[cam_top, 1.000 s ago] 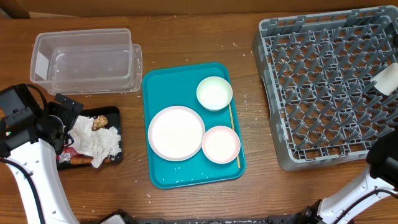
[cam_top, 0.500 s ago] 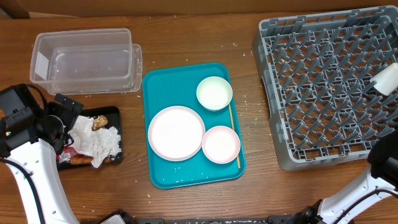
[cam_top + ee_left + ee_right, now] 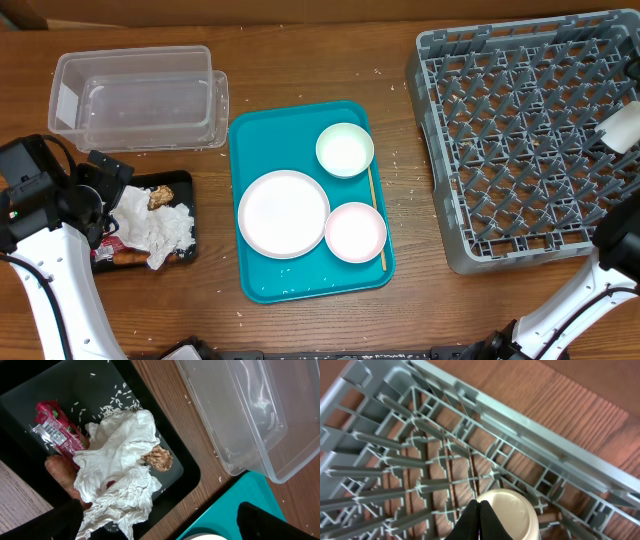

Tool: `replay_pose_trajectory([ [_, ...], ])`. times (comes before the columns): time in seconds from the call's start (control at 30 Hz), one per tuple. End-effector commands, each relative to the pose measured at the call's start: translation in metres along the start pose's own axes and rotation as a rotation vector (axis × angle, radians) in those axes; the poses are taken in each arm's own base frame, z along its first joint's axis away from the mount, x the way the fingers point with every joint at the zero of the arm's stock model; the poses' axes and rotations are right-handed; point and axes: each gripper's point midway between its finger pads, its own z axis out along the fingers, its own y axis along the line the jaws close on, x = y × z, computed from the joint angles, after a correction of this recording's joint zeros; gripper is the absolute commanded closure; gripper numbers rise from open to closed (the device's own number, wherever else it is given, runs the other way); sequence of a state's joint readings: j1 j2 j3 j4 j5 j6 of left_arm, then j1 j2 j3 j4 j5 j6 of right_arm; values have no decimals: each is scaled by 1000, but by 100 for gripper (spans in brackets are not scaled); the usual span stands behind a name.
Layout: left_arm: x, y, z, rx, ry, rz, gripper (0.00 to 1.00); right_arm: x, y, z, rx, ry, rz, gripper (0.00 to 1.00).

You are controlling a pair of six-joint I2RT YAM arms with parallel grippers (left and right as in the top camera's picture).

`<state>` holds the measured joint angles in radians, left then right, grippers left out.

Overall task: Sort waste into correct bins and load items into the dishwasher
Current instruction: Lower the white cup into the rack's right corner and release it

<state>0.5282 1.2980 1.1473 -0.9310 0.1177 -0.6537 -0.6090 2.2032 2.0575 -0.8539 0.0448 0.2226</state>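
The black bin [image 3: 30, 405] holds crumpled white napkins [image 3: 120, 455], a red wrapper [image 3: 55, 432], a carrot [image 3: 57, 470] and a brown food bit [image 3: 159, 457]. My left gripper [image 3: 160, 530] hovers open over the bin's near edge with nothing between its fingers. On the teal tray [image 3: 260, 140] lie a large white plate [image 3: 283, 212], a pink plate [image 3: 355, 231], a pale saucer [image 3: 345, 149] and a wooden stick [image 3: 376, 215]. A white cup [image 3: 512, 512] sits upside down in the grey dishwasher rack [image 3: 430, 60]. My right gripper [image 3: 479, 504] is shut just above the cup, holding nothing.
A clear plastic tub [image 3: 140, 95] stands behind the bin, close to the teal tray's left corner. Rice grains are scattered inside the bin. The rack's raised wall [image 3: 530, 435] runs past the cup. Bare wooden table lies between tray and rack.
The right gripper has shut, empty, above the cup. Its arm at the overhead view's right edge has shifted slightly. The left arm and all objects are as before.
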Motion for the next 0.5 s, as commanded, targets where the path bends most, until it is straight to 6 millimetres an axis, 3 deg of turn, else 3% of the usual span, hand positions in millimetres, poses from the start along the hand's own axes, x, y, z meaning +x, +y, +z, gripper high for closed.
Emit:
replay_pose_trajectory([
  [0.0,-4,-4,-4,12,-12,-12,0,0,-5,4,19,7,-11,96],
  [0.47,-4,-4,-4,12,-12,-11,0,20,-11,2,43,91,-13,96],
])
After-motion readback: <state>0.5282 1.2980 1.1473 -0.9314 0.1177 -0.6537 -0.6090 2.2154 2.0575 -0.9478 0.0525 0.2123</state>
